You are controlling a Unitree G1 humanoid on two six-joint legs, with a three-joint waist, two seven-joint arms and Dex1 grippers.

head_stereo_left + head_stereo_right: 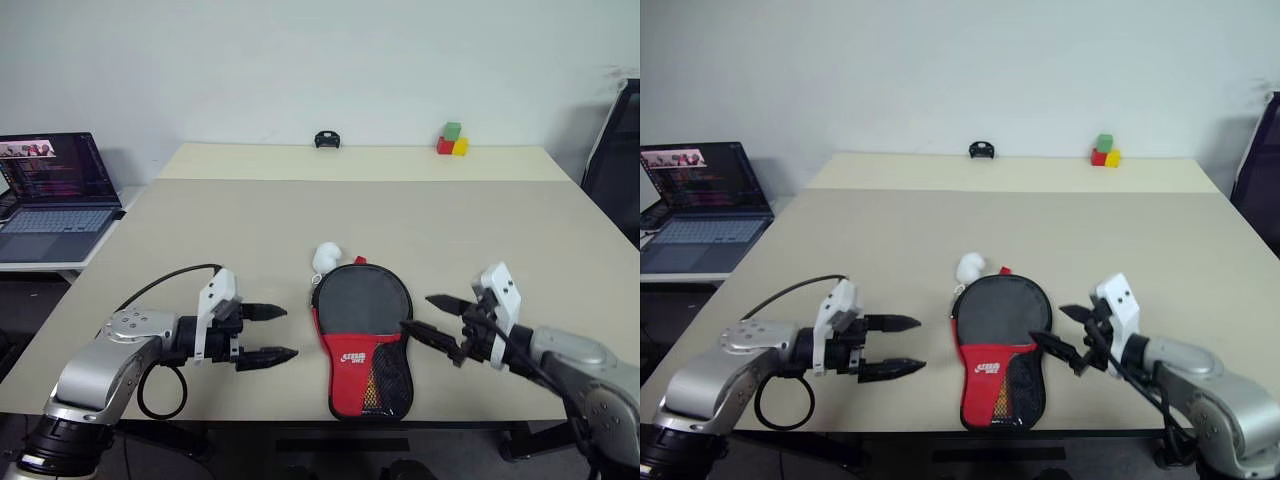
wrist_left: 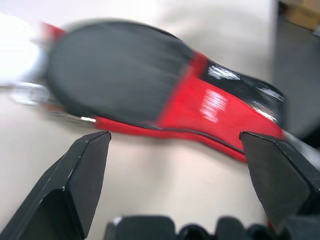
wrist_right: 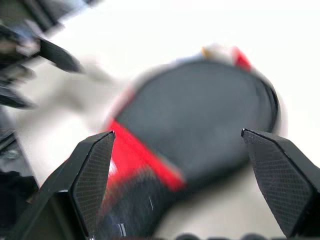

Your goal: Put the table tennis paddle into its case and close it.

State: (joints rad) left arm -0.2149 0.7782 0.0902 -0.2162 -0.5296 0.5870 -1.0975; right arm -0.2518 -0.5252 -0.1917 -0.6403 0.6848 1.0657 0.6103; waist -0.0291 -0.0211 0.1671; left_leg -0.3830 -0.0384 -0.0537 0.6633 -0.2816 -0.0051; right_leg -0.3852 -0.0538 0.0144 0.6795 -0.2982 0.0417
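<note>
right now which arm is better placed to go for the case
Right, though barely. The right end effector, open, has its lower fingertip at the edge of the case; the left end effector, also open, sits farther off across bare table.

Both head views look forward and down from above the table (image 1: pixel 500 230), a far wall across the upper frame. They share nearly the whole scene, the case (image 1: pixel 362 340) at lower centre in each. The left wrist view sits low and close, facing the case between its own open fingers (image 2: pixel 82 175). The right wrist view faces it equally near.
</note>
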